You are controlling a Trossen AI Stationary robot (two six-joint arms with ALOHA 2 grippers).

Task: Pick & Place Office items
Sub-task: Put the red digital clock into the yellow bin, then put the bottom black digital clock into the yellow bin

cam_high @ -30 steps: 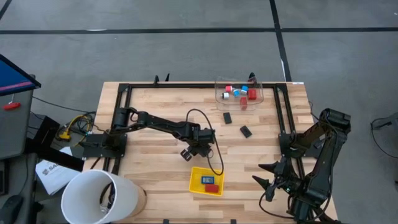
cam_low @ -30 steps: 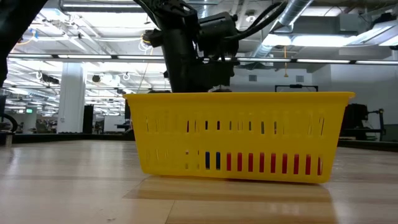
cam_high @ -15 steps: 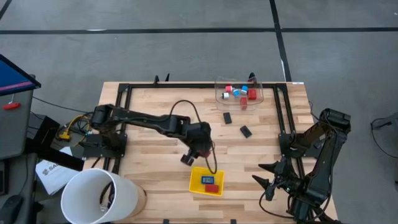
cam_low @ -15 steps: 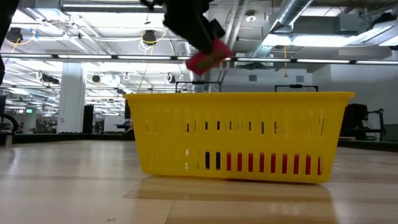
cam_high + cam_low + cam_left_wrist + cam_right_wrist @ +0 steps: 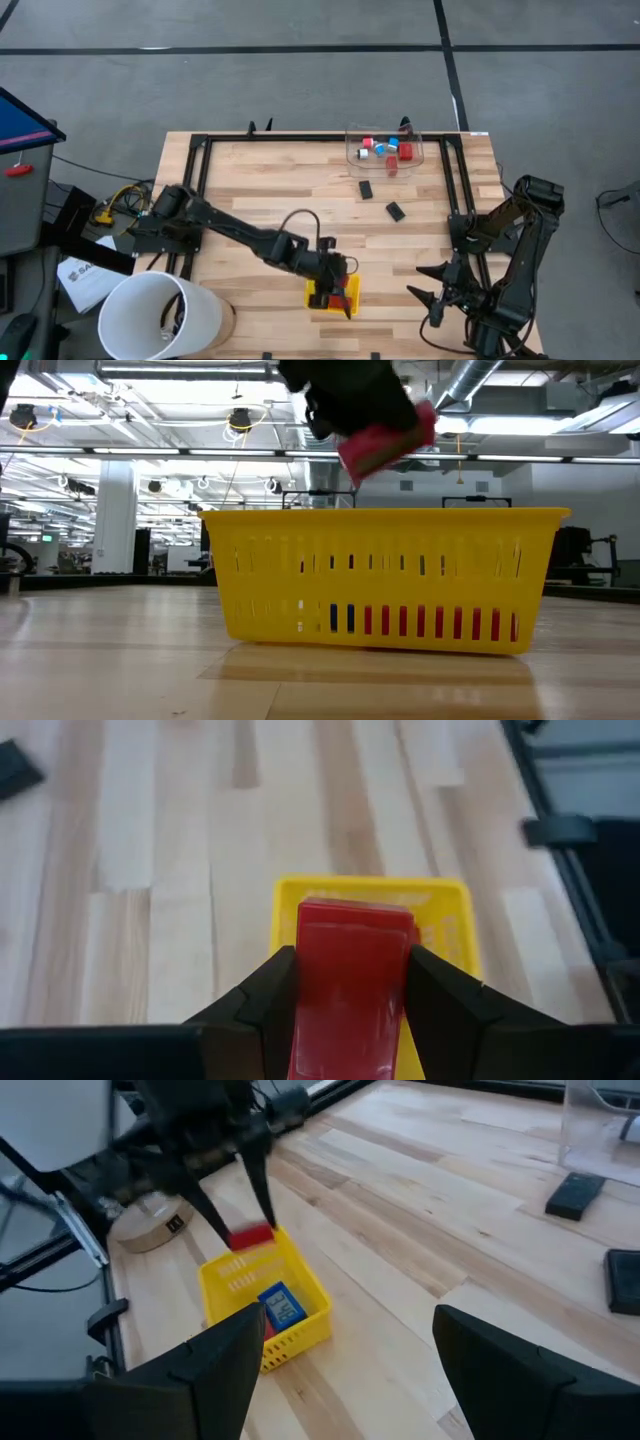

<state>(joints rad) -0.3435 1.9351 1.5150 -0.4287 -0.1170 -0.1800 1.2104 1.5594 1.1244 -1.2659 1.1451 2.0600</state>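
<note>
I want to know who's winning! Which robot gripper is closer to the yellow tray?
The left. The left gripper hangs right over the yellow tray, holding a red block. The right gripper waits open, off to the tray's side near the table's edge.

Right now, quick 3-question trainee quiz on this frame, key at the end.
1. True or false: the left gripper is shut on a red piece above the yellow tray.
2. What already lies in the tray? A) a blue-and-white piece and a red one B) two black pieces C) nothing
3. Fill in: the two black pieces lie on the wooden table near the clear ____.

Key: 1 true; 2 A; 3 box. The right gripper waits open at the table's right edge.
</note>
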